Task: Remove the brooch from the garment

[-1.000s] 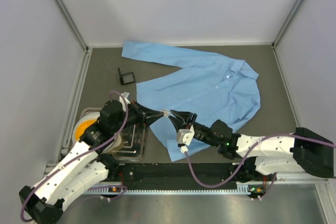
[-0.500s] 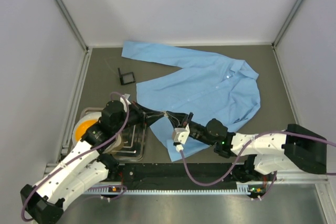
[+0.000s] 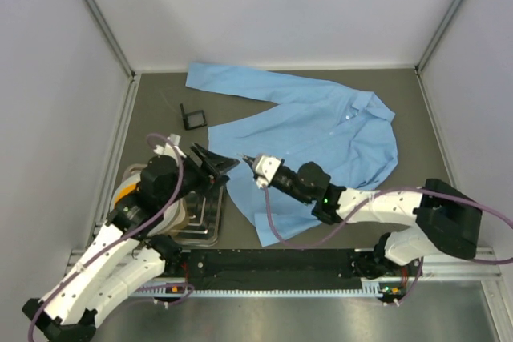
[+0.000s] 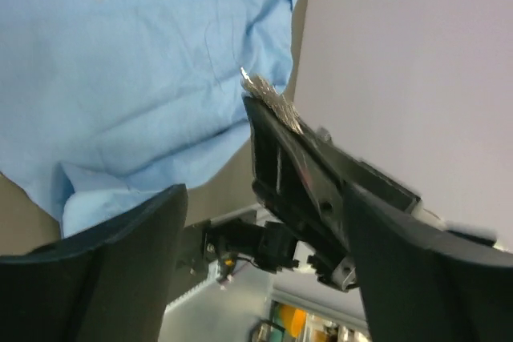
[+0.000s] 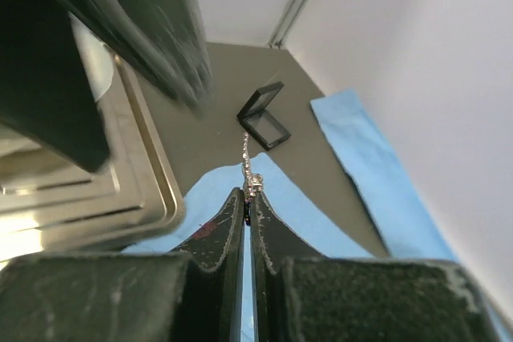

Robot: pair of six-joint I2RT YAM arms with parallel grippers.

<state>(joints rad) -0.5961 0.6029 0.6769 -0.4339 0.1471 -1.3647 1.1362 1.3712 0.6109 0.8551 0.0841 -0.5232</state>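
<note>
The garment (image 3: pixel 321 134), a light blue shirt, lies spread on the dark table, and it fills the upper left of the left wrist view (image 4: pixel 120 78). My right gripper (image 3: pixel 248 161) hangs over the shirt's lower left edge, shut on the brooch (image 5: pixel 249 172). The brooch is a tiny silvery glinting piece that sticks out past the closed tips. It also shows at those tips in the left wrist view (image 4: pixel 268 95). My left gripper (image 3: pixel 216 163) is open just left of the right gripper. Its fingers (image 4: pixel 112 270) hold nothing.
A small black square holder (image 3: pixel 192 116) lies left of the shirt, seen open in the right wrist view (image 5: pixel 264 114). A metal tray (image 3: pixel 202 218) and an orange roll (image 3: pixel 127 195) sit at the front left beneath the left arm. Grey walls enclose the table.
My left gripper has opened, let go and drawn back to the left. The right gripper shut on the brooch and moved left with it. The shirt lies as it did before.
</note>
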